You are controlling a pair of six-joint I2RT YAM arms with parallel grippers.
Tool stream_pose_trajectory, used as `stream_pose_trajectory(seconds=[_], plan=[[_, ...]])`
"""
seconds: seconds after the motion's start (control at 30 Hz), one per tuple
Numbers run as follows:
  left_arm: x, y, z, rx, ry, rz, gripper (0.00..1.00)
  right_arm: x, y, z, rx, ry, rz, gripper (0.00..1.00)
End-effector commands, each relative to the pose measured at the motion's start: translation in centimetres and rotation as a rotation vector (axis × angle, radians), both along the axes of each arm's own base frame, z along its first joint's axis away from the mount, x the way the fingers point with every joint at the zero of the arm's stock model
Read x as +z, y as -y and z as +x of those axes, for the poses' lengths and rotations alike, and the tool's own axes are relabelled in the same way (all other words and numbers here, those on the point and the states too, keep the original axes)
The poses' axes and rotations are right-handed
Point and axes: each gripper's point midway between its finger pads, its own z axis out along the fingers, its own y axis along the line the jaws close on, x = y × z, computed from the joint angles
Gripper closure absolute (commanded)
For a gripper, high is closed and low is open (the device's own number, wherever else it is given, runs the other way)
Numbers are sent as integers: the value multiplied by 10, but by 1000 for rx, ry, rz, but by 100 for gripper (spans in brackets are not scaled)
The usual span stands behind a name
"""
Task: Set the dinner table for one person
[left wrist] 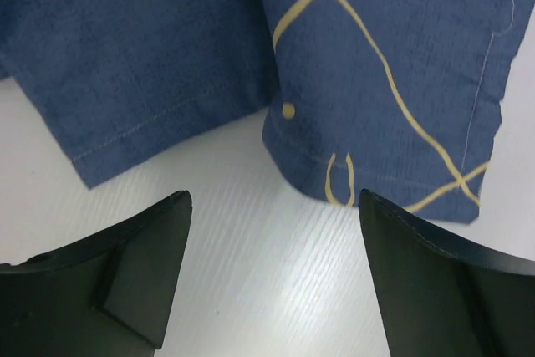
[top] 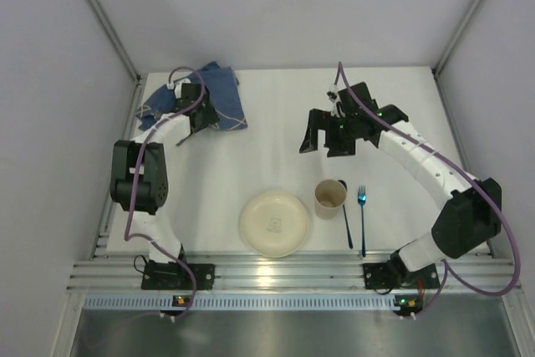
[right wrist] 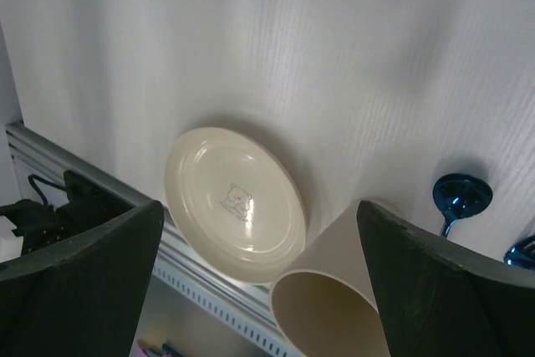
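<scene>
While left gripper (left wrist: 272, 202) hung jaws apart, empty, just off the blue cloth (left wrist: 150, 56) hem, right gripper (right wrist: 259, 206) gaped empty too, above the dinner table (top: 276, 123) under both arms; plate (top: 275, 223), cup (top: 329, 197), spoon (top: 345, 215), fork (top: 362, 206) sat near its front rail.

Dinner table (top: 276, 135): cream plate (top: 275, 222) lay near front rail (top: 292, 270); beige cup (top: 329, 197) stood just right; dark spoon (top: 345, 219), blue fork (top: 362, 211) alongside; blue cloth (top: 219, 96) lay far left.
</scene>
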Motion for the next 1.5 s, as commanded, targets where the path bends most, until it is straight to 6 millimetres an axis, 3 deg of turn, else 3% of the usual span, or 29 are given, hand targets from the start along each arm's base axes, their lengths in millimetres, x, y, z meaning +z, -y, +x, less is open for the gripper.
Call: stream_pose_trajectory(seconds=[0.0,0.03,0.07,0.2,0.27,0.33,0.37,0.47,0.53,0.7,0.77,0.8,0.83,0.87,0.9,0.93,1.0,1.03,1.07,1.1,1.13,1.17,1.2,1.27,1.33,1.37,1.4,1.43,1.47], plan=[[21,-13,40,38,92,48,21,4,13,-10,-13,32,-49,0],[7,-14,45,35,67,55,24,3,16,-10,-24,36,-66,0],[14,-12,57,31,87,56,26,2,19,-12,-28,33,-77,0],[0,-11,79,16,62,58,27,-3,24,-15,-35,20,-101,0],[-10,-10,90,15,49,57,36,-6,24,-15,-34,11,-108,0],[-21,-9,92,14,29,51,47,-9,25,-14,-33,3,-118,0],[-21,-8,95,14,32,42,66,-9,25,-14,-32,0,-124,0],[-12,2,97,15,45,-8,100,-8,26,-12,-29,7,-136,0],[0,16,96,17,57,-24,100,-8,27,-10,-29,11,-139,0],[42,93,97,-8,104,-105,100,-17,21,-5,-14,2,-130,0],[66,150,99,-30,135,-244,100,-22,17,-3,-6,-8,-122,0],[60,187,96,-82,115,-313,100,-24,16,-3,-4,-13,-121,0],[64,212,96,-115,117,-376,89,-26,14,-2,2,-21,-116,0],[94,249,98,-198,148,-498,70,-26,12,0,5,-18,-109,0],[87,285,93,-265,134,-527,41,-26,10,0,9,-20,-105,0],[119,307,94,-327,185,-573,2,-28,8,1,18,-27,-101,0],[131,332,82,-384,184,-610,1,-25,6,3,29,-18,-98,0],[140,335,79,-392,201,-618,2,-23,6,3,32,-14,-97,0],[130,333,74,-389,178,-609,1,-21,6,5,36,-2,-96,0],[148,329,67,-398,204,-612,1,-22,6,5,38,-1,-97,0],[148,323,64,-394,206,-596,1,-22,5,5,42,2,-97,0],[130,314,57,-397,171,-544,2,-22,5,7,46,7,-97,0],[145,304,50,-397,188,-521,1,-23,5,7,50,5,-97,0],[127,276,38,-372,138,-385,2,-26,4,8,58,4,-102,0],[140,246,30,-325,157,-294,1,-28,4,12,61,13,-106,0],[122,233,21,-322,112,-249,2,-27,3,15,64,27,-108,0],[137,215,16,-303,138,-247,2,-26,4,19,58,36,-108,0],[116,201,6,-284,94,-224,2,-30,5,25,55,36,-112,0],[114,192,1,-280,91,-219,2,-28,5,32,47,44,-109,0]])
